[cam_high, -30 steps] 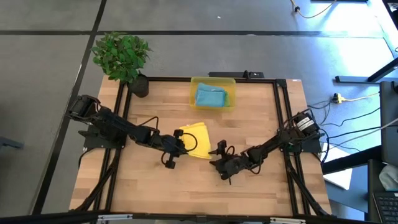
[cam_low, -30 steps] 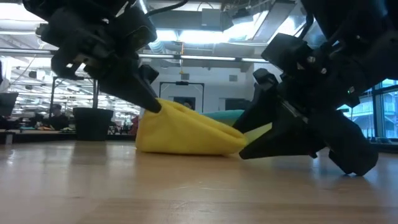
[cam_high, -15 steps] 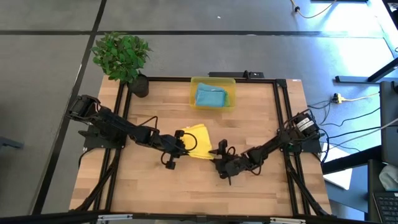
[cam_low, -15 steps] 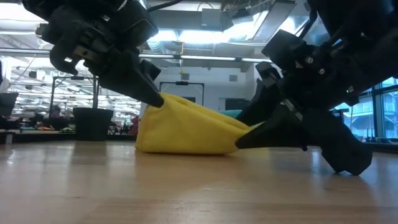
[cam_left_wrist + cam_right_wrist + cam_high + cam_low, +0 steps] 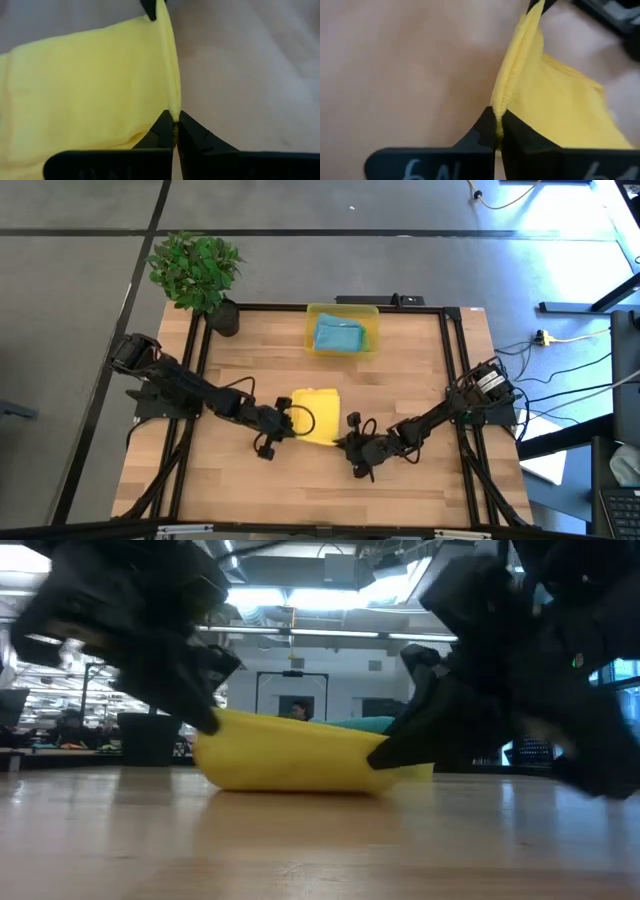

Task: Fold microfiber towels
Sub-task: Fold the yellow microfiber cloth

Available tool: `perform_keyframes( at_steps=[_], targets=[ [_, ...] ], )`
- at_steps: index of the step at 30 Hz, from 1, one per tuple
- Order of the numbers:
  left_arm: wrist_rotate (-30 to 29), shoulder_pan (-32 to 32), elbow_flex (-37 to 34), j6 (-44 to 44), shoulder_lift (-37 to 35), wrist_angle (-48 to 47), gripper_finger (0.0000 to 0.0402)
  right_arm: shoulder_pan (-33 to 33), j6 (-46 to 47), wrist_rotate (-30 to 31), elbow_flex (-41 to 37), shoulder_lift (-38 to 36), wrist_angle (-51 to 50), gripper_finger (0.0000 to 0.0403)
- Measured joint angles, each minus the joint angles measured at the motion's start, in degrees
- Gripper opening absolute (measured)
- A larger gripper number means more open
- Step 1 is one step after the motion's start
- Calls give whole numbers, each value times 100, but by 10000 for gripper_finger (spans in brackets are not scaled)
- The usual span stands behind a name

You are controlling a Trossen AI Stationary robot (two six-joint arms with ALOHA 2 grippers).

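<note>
Yellow microfiber towel (image 5: 313, 413), folded, mid-table on pale wooden boards (image 5: 400, 380).
My left gripper (image 5: 174, 131) and right gripper (image 5: 496, 128) each pinch a corner of one hem, fingers pressed together on the cloth.

Left end effector (image 5: 175, 131) pinched tight on the corner of the yellow towel (image 5: 85, 85), fingertips (image 5: 162, 127) meeting on its hemmed edge. From that corner, hem stretched taut to another dark tip (image 5: 148, 7) gripping the far corner. Pale wooden bench (image 5: 250, 70) beside the towel.
</note>
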Motion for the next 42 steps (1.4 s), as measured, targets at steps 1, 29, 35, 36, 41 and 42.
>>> perform_keyframes(
  at_steps=[1,29,35,36,41,42],
  targets=[
    [49,-104,-2,-7,0,2,0,-1,151,-229,67,0,-29,8],
    [349,-921,-848,-1212,173,2340,0,109,1788,-1619,86,-23,869,7],
    [434,-935,-675,-570,-13,2138,0,31,1838,-1633,153,-59,746,7],
    [424,-832,-709,-529,-31,2046,0,-67,1953,-1648,73,-66,774,7],
    [754,-56,-1261,-700,-35,2403,0,-788,2544,-2205,-566,-55,1739,7],
    [871,88,-1405,-743,-35,2646,0,-896,2617,-2362,-694,-55,2087,7]
  ],
)
